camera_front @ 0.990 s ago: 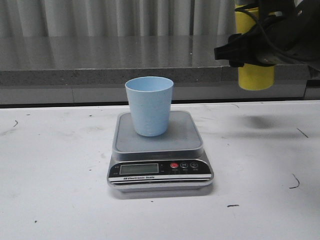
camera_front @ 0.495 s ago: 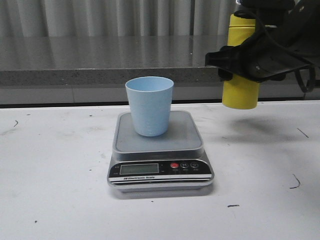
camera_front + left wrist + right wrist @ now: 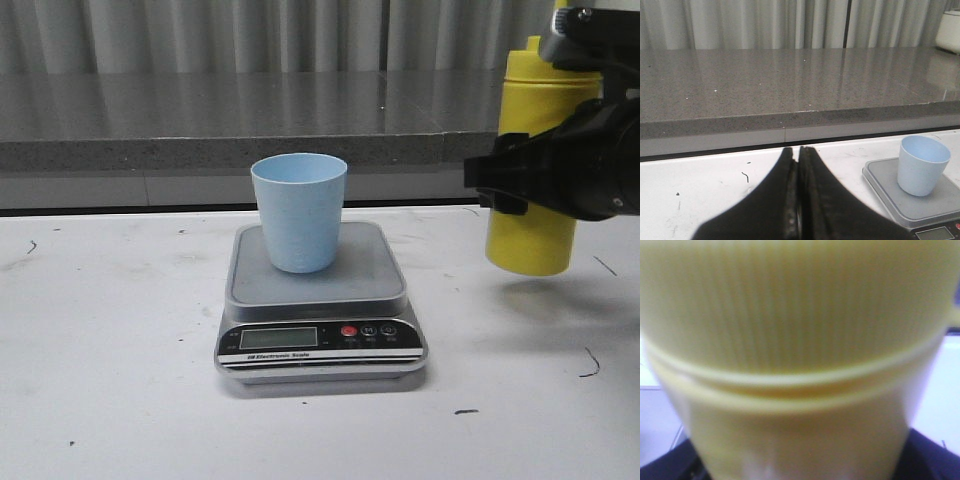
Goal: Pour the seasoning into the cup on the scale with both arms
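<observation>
The pale blue cup (image 3: 298, 211) stands upright on the silver-grey scale (image 3: 320, 300) in the middle of the table; both also show in the left wrist view, cup (image 3: 922, 165) on scale (image 3: 890, 187). My right gripper (image 3: 560, 180) is shut on the yellow seasoning bottle (image 3: 535, 235), which hangs upright just above the table, right of the scale. In the right wrist view the bottle (image 3: 800, 355) fills the frame, blurred. My left gripper (image 3: 798, 155) is shut and empty, high over the table left of the scale; it is outside the front view.
A grey stone counter (image 3: 220, 120) with a raised edge runs along the back of the white table (image 3: 110, 380), curtains behind it. Small dark marks (image 3: 590, 362) dot the tabletop.
My right gripper has carried the seasoning bottle down and toward the camera, from high at the back right to just above the table beside the scale. Cup and scale have not moved.
</observation>
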`<act>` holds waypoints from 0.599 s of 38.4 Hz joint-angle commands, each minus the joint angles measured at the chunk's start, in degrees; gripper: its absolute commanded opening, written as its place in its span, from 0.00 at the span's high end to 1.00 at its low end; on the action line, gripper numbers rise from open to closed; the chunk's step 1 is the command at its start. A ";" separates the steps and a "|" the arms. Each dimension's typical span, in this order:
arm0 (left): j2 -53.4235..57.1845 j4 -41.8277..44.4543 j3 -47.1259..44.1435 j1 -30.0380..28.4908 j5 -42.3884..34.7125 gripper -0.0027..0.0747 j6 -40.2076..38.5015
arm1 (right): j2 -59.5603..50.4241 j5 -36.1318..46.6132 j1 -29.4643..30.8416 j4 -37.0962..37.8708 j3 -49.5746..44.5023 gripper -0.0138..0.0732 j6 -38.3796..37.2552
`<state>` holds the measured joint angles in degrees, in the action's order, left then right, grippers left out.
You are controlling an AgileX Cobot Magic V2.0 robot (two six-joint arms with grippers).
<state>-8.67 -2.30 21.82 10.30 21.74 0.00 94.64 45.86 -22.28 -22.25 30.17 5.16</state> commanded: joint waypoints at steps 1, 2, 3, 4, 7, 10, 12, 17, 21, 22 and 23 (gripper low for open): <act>-0.56 -0.61 1.51 -0.12 -4.60 0.99 -0.87 | 1.72 12.81 -0.02 3.45 0.88 0.67 -3.43; -0.56 -0.61 1.51 -0.12 -4.60 0.99 -0.87 | 2.96 13.91 -0.02 3.45 0.88 0.67 -3.57; -0.56 -0.61 1.51 -0.12 -4.60 0.99 -0.87 | 4.02 15.21 -0.02 3.45 0.88 0.67 -3.57; -0.56 -0.61 1.51 -0.12 -4.60 0.99 -0.87 | 4.87 16.11 -0.02 3.45 0.88 0.67 -3.57; -0.56 -0.61 1.51 -0.12 -4.60 0.99 -0.87 | 5.79 16.95 -0.02 3.45 0.88 0.67 -3.57; -0.56 -0.61 1.51 -0.12 -4.60 0.99 -0.87 | 5.97 16.75 -0.02 3.45 0.88 0.67 -3.57; -0.56 -0.61 1.51 -0.12 -4.60 0.99 -0.87 | 6.16 16.75 -0.02 3.45 0.88 0.67 -3.57; -0.56 -0.61 1.51 -0.12 -4.60 0.99 -0.87 | 6.26 16.82 -0.02 3.50 0.88 0.67 -3.51; -0.56 -0.61 1.51 -0.12 -4.60 0.99 -0.87 | 7.06 16.87 -0.02 3.50 0.88 0.58 -3.51; -0.56 -0.61 1.51 -0.12 -4.60 0.99 -0.87 | 7.35 16.87 -0.02 3.50 0.88 0.55 -3.51; -0.56 -0.61 1.51 -0.12 -4.60 0.99 -0.87 | 7.75 16.94 -0.02 3.50 0.88 0.50 -3.51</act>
<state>-8.67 -2.30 21.82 10.30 21.74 0.00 104.00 55.80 -22.28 -19.94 29.98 1.68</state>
